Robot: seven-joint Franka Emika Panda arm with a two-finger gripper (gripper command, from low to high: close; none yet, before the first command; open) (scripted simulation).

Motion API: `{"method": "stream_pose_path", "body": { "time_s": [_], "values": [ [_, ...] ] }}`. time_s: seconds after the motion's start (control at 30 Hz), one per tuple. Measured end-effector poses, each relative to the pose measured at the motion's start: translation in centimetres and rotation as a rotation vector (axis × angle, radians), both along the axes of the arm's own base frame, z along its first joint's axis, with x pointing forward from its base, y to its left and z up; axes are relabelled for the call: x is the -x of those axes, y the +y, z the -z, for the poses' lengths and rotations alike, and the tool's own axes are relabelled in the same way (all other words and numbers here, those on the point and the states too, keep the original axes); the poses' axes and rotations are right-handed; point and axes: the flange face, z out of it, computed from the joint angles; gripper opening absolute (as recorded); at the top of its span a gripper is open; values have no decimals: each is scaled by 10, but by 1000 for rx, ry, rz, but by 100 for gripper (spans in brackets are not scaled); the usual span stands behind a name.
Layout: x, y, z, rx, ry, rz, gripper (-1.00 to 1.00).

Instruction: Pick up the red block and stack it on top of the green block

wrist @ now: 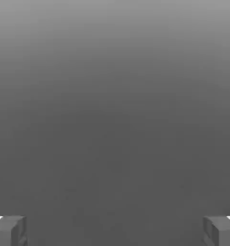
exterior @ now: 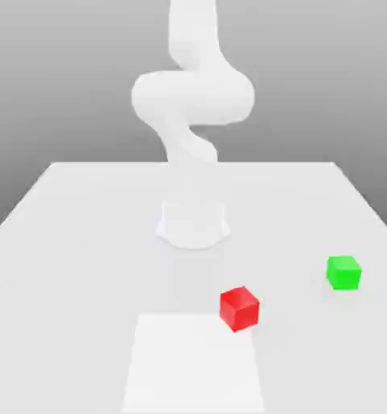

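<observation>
The red block sits on the white table, toward the front and slightly to the exterior view's right of centre. The green block rests on the table farther toward the exterior view's right, apart from the red one. In the exterior view the arm rises from its base and leaves the picture's top, so the hand is out of sight there. In the hand view my gripper is open, its two fingertips far apart with nothing between them. Only a plain grey background lies ahead of it; neither block appears in that view.
The arm's round base stands at the middle of the table, behind the blocks. A lighter square patch marks the table's front, with the red block at its far corner on the exterior view's right.
</observation>
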Motion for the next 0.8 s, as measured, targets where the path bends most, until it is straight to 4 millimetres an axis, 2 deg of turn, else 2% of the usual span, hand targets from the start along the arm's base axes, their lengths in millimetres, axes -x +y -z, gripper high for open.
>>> {"method": "stream_pose_path", "body": {
  "time_s": [0.13,0.23,0.3,0.4,0.6,0.67,0.77,0.8],
  "values": [
    [-32,19,99,31,146,-83,0],
    [-39,34,174,57,255,-147,0],
    [-36,43,225,76,329,-192,0],
    [-19,56,300,107,445,-265,0],
    [44,72,452,175,677,-413,0],
    [52,74,480,182,699,-428,0],
    [55,74,507,183,705,-431,0],
    [56,73,514,183,706,-432,-100]
  ]
}}
